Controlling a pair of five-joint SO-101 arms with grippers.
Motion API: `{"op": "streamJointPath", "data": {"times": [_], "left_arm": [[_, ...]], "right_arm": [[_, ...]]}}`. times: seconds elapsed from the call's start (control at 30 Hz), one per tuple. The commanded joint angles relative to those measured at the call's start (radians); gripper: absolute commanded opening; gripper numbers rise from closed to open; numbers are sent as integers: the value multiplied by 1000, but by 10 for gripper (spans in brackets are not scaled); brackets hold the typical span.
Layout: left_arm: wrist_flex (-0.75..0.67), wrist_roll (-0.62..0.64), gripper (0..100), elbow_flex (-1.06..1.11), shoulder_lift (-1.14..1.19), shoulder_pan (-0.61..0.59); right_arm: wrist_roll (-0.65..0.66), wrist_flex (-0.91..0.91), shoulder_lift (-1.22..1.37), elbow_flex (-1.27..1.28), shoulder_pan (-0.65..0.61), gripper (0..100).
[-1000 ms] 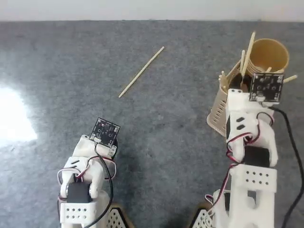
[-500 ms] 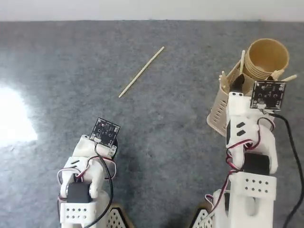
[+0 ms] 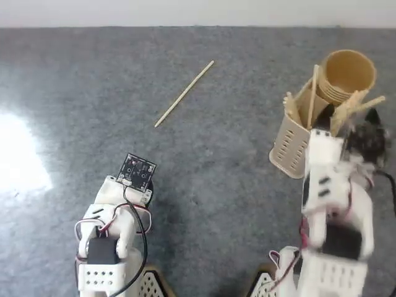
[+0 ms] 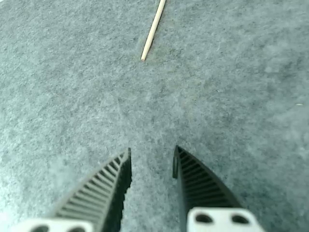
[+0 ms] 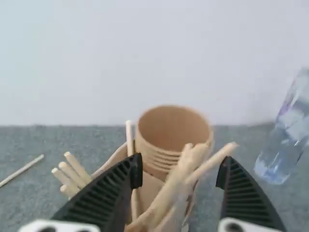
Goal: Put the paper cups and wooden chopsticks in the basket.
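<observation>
High view puts the basket (image 3: 289, 145) in front of your right arm (image 3: 334, 204). The stack of paper cups (image 3: 349, 71) stands inside it, at the end farthest from that arm. Several wooden chopsticks (image 3: 312, 93) lean out over the basket's rim just beside the cups, some pointing up and some splayed to the side.

From the right wrist view you look into the open mouth of the top cup (image 5: 174, 135), with the bundled chopsticks (image 5: 193, 174) crossing in front of it. The right jaws stand wide apart with the bundled chopsticks between them, on the near side of the basket's contents. You cannot tell whether either toothed finger (image 5: 108, 193) touches the basket.

One loose chopstick (image 3: 184, 94) lies flat on the grey table (image 3: 247, 185), well apart from the basket, on the side where your left arm (image 3: 114, 229) stands. Your left wrist view shows it (image 4: 153, 30) ahead of the left jaws, with bare table between. Those jaws are parted by a narrow gap and hold nothing, with their serrated fingers (image 4: 108, 188) low over the table.

Beyond the basket, on the side away from the loose chopstick, a clear plastic bottle (image 5: 285, 140) stands near the pale wall (image 5: 154, 48).
</observation>
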Motion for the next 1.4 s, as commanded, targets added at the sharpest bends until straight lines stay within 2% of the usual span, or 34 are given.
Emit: {"op": "streamJointPath", "data": {"times": [0.0,0.07,0.23,0.37,0.5,0.63,0.8,0.97,1.07,1.2,1.37], "left_arm": [[2,6,130,-5,-14,8],[2,6,130,-5,-14,8],[2,6,133,-7,-14,5],[-6,5,133,-24,-15,6],[-6,5,134,-117,-14,2],[5,3,134,-248,-11,3],[-2,3,134,-354,-11,6],[-106,3,134,-386,-9,9],[-117,-6,134,-440,6,55],[-118,-26,134,-595,193,141],[-71,-26,133,-880,628,203]], "right_arm": [[98,202,-196,-94,-53,259],[141,308,-277,-91,-82,259],[150,504,-415,-83,-84,259],[153,581,-417,-46,-82,259],[210,527,-415,123,-84,259],[169,452,-415,315,-82,252],[110,328,-415,519,-84,164],[110,245,-415,669,-91,140],[140,154,-414,738,-91,139],[167,159,-414,738,-93,137],[170,159,-414,738,-93,137]]}}
